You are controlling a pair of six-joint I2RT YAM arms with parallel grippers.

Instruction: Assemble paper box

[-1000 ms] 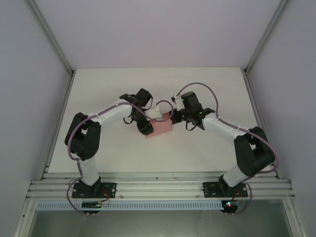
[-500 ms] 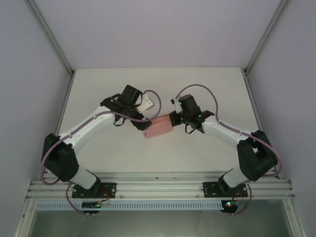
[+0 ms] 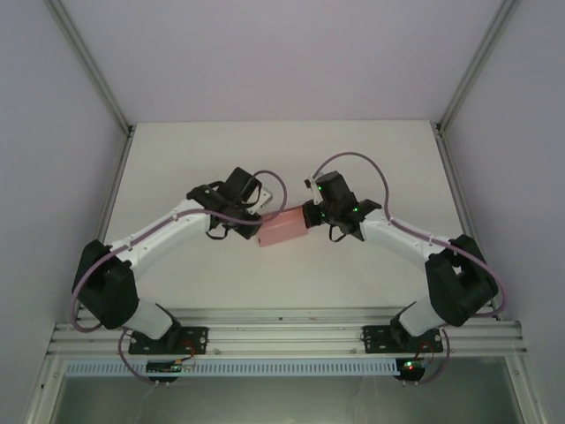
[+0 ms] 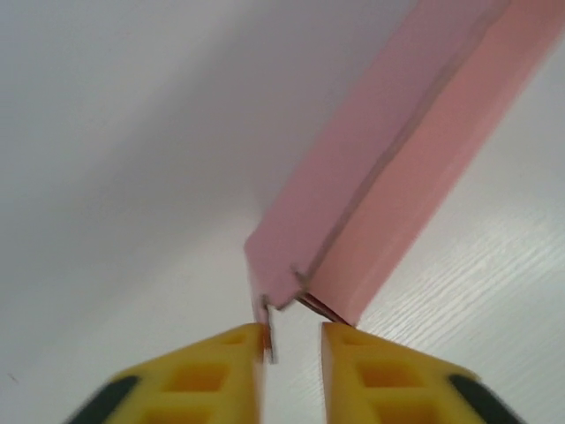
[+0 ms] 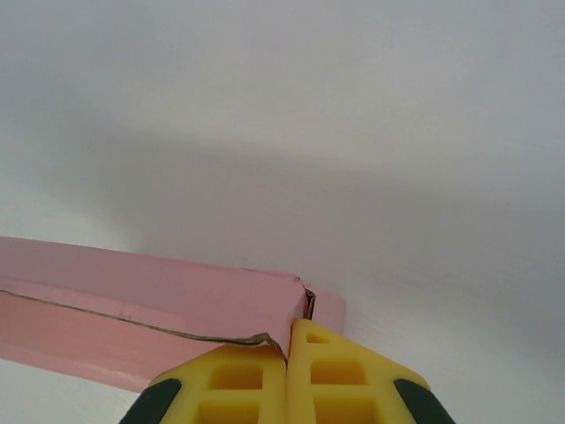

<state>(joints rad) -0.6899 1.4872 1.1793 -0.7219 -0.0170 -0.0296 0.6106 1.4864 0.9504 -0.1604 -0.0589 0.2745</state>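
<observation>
One paper box [image 3: 284,229], my right claw [image 5: 289,340] clamped on its corner, left claw [image 4: 291,340] slightly parted: a tug risks tearing it.

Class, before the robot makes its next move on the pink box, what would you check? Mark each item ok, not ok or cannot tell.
1. Right hand shut on the paper box end: ok.
2. Left hand facing the other end: ok.
3. Left hand gripping the box: not ok, fingers apart.
4. Box ends folded closed: cannot tell.
5. Box resting on the table: cannot tell.
</observation>
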